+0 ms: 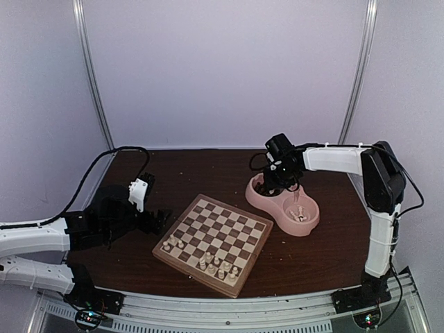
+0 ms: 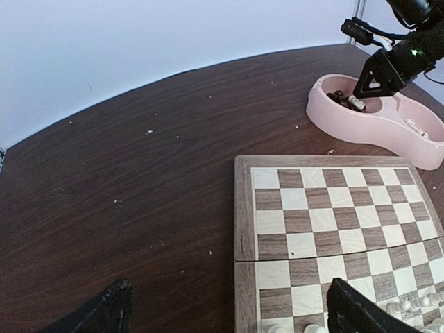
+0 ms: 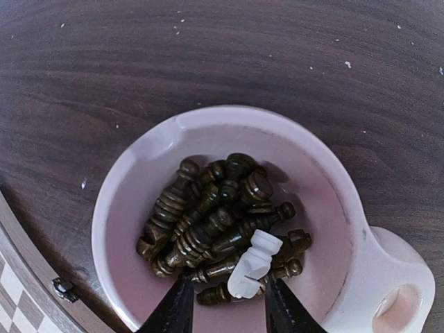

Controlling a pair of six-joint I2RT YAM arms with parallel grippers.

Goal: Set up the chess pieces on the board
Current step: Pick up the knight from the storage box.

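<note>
Right wrist view showed the right end effector (image 3: 225, 309), jaws apart, around a cream chess piece (image 3: 254, 262) at five o'clock in the pink bowl (image 3: 121, 187); it looked light and slippery, best pinched at its middle.

The table (image 2: 139, 208) is dark wood grain, matt, flecked with pale specks. The board (image 2: 244, 208) is smooth wood — satin. The bowl (image 3: 121, 208) looks smooth, softly glossy. Its dark pieces (image 3: 201, 222) shine slightly; the cream piece (image 3: 255, 260) is matt.
</note>
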